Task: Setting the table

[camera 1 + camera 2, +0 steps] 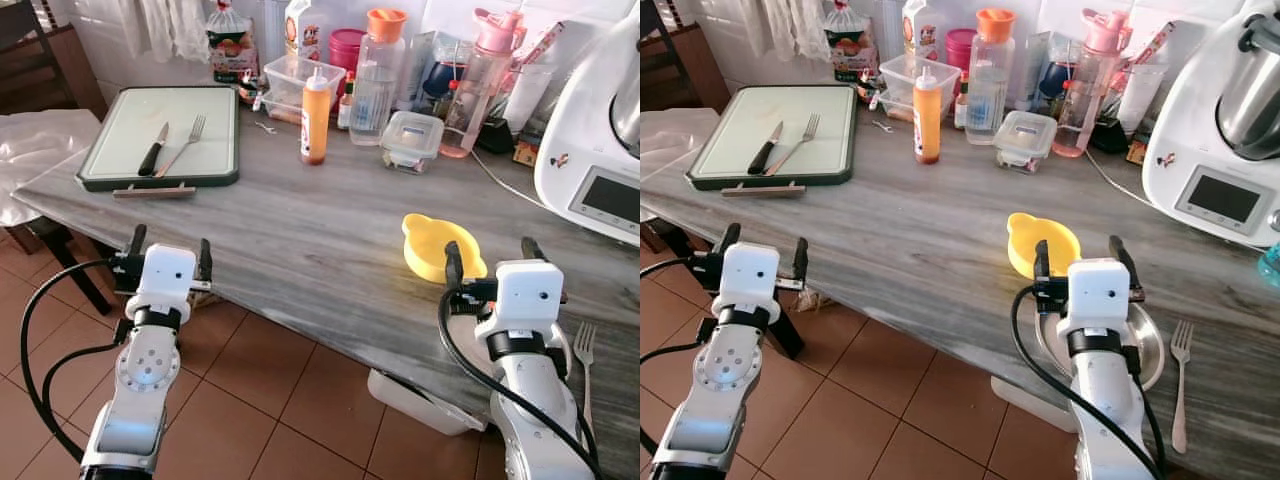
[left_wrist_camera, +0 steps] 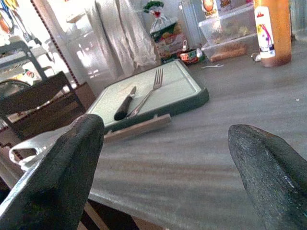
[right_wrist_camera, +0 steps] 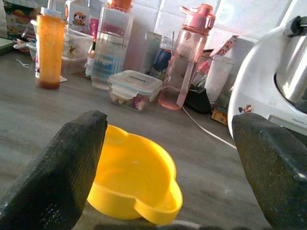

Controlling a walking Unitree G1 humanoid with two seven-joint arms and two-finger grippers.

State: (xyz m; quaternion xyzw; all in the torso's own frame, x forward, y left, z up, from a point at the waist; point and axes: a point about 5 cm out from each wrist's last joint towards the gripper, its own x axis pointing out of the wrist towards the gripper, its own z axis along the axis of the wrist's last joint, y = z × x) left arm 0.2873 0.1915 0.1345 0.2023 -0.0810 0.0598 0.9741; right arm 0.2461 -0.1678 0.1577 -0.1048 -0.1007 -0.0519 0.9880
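Right gripper [image 1: 1085,265]: hovering at the tabletop's near edge, fingers spread wide, pinching nothing.
Metal plate [image 1: 1148,345]: lying at the near edge under the right wrist, showing in the right eye view.
Loose fork [image 1: 1181,385]: lying just beside the plate, toward the near right corner, tines pointing to the far edge.
Yellow bowl [image 3: 136,179]: sitting just beyond the right gripper, between its fingers in the right wrist view; nothing showing inside.
Left gripper [image 1: 168,258]: hanging at the near edge toward the left end, fingers spread, holding nothing.
Left arm: reaching up from below the tabletop [image 1: 300,240], wrist level.
Cutting board [image 1: 215,110]: resting at the far left corner, carrying a black-handled knife [image 1: 153,150] and a second fork [image 1: 185,143] side by side.
Lidded glass box [image 1: 411,138]: standing mid-table toward the far edge; contents too unclear to tell.
Orange sauce bottle [image 1: 315,115]: standing upright near the box.
Clear bottle, orange cap [image 1: 377,80]: standing at the far edge, part filled with clear liquid.
Pink bottle [image 3: 184,62]: standing at the far edge, pale pink liquid low down.
White appliance [image 1: 595,150]: standing at the far right corner.
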